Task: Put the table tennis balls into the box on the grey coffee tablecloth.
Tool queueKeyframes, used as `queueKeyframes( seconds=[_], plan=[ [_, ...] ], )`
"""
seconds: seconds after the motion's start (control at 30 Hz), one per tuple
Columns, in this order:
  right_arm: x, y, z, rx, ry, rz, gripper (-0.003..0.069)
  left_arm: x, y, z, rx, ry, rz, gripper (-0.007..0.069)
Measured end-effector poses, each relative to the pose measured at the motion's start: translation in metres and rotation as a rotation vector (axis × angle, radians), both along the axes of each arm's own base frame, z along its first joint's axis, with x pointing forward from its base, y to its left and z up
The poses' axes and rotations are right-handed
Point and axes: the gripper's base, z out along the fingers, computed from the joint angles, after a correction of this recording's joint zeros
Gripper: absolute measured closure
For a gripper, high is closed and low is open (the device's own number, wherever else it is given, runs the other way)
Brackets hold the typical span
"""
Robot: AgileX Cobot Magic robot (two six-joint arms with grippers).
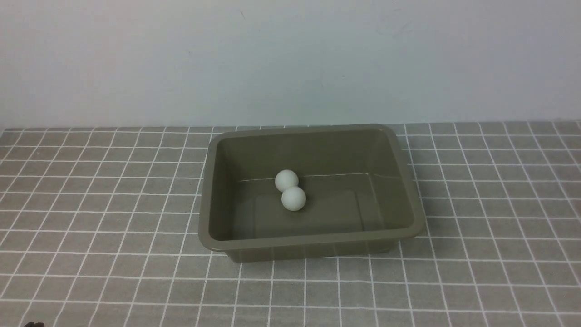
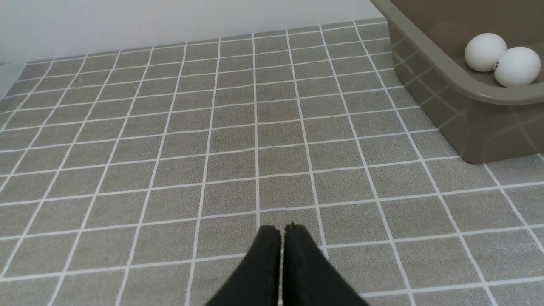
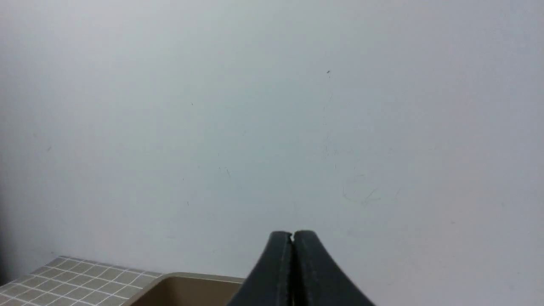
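We see a pale wall (image 1: 290, 59) behind the cloth (image 1: 91, 204). The box (image 1: 313, 240) sits mid-cloth. Our left claw (image 2: 282, 229) hangs over bare cloth beside the box, tips pressed together and empty. Our right claw (image 3: 292, 236), also pressed together, faces the wall. Inside the box, the far ball (image 1: 287, 180) touches the near ball (image 1: 293, 199).

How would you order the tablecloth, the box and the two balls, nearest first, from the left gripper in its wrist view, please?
1. Tablecloth, under the left gripper.
2. Box, its near corner.
3. Front ball, inside the box.
4. Rear ball, touching it, partly hidden behind.
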Motion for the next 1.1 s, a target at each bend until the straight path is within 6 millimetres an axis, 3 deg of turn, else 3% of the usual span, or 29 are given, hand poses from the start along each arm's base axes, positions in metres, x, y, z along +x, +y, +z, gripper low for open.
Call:
queueKeyframes(
  seconds=[0.13,0.33,0.9,1.1],
  plan=[
    [0.004,0.001,-0.023,-0.014,0.040,-0.001,0.0672,0.000,0.000,0.000,-0.002,0.001,-0.001,0.0629],
    [0.014,0.005,-0.042,-0.032,0.127,0.004,0.0672,0.000,0.000,0.000,-0.001,0.001,-0.002,0.0629],
    [0.015,0.005,-0.038,-0.019,0.075,-0.001,0.0672,0.000,0.000,0.000,-0.001,0.001,-0.002,0.0629],
    [0.015,0.003,-0.049,-0.100,0.109,-0.049,0.0672,0.000,0.000,0.000,-0.001,0.002,-0.002,0.0629]
  ],
)
